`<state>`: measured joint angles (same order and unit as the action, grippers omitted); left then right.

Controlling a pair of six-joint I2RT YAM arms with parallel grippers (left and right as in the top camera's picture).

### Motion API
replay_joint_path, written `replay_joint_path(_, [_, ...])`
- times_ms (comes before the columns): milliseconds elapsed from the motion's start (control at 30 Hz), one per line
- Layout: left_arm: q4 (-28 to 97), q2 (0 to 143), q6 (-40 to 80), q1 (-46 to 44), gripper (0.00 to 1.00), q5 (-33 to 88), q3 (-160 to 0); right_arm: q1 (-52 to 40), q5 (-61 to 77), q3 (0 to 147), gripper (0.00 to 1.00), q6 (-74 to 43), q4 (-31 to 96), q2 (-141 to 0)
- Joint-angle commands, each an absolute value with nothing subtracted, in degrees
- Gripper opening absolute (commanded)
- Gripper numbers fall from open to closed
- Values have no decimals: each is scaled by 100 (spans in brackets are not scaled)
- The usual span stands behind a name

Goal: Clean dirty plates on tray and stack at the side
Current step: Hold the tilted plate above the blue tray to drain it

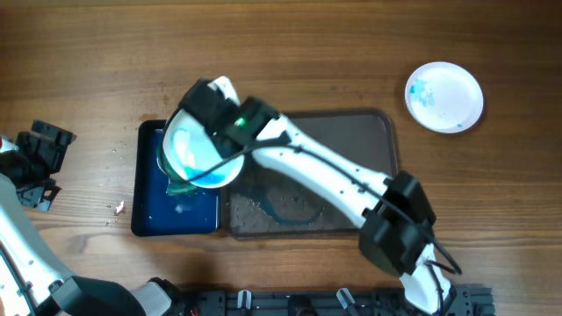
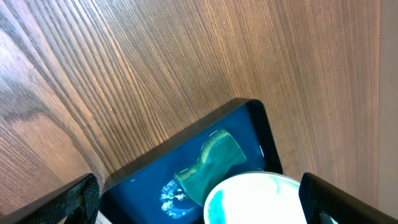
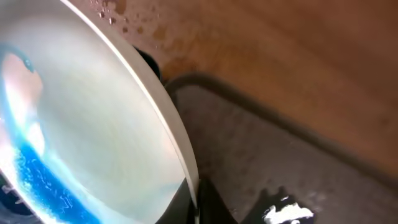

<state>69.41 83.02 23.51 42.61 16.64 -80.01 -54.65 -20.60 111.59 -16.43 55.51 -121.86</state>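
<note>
My right gripper (image 1: 230, 132) is shut on the rim of a pale-blue plate (image 1: 195, 149) with blue smears and holds it tilted over the small deep-blue tray (image 1: 145, 206). The same plate fills the right wrist view (image 3: 87, 118), pinched between the fingers (image 3: 198, 202), and its edge shows in the left wrist view (image 2: 255, 200). A green sponge (image 2: 211, 163) lies in the blue tray, partly under the plate. A second smeared plate (image 1: 444, 96) sits on the table at far right. The dark brown-grey tray (image 1: 351, 123) is wet. My left gripper (image 1: 37, 162) is open at the left edge.
Small water drops (image 1: 117, 208) lie on the wood left of the blue tray. Water droplets (image 1: 263, 206) are scattered on the dark tray. A black rail (image 1: 307, 303) runs along the front edge of the table.
</note>
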Motion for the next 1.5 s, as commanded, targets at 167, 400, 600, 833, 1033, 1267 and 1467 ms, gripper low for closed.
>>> replay_joint_path(167, [6984,8250,2410,4305,100,1776,-8141,-6536,-5170,11314,5,-10,5072,-12265])
replay_joint_path(400, [6984,8250,2410,4305,100,1774,-8141,-6692,-5981,11314,4,768,4521,-12265])
replay_joint_path(600, [6984,8250,2410,4305,100,1774,-8141,-6709,-6466,11314,4,1372,4047,-12265])
replay_joint_path(833, [6984,8250,2429,4305,100,1769,-8141,-6928,-6818,11314,4,2674,2976,-12265])
replay_joint_path(1033, [6984,8250,2429,4305,100,1752,-8141,-7065,-6816,11314,4,3225,2569,-12265])
replay_joint_path(1267, [6989,8250,2429,4305,100,1752,-8141,-7065,-6906,11314,5,3301,2556,-12265])
replay_joint_path(1467, [7030,8250,2429,4305,100,1695,-8141,-7065,-6901,11314,4,3299,2554,-12265])
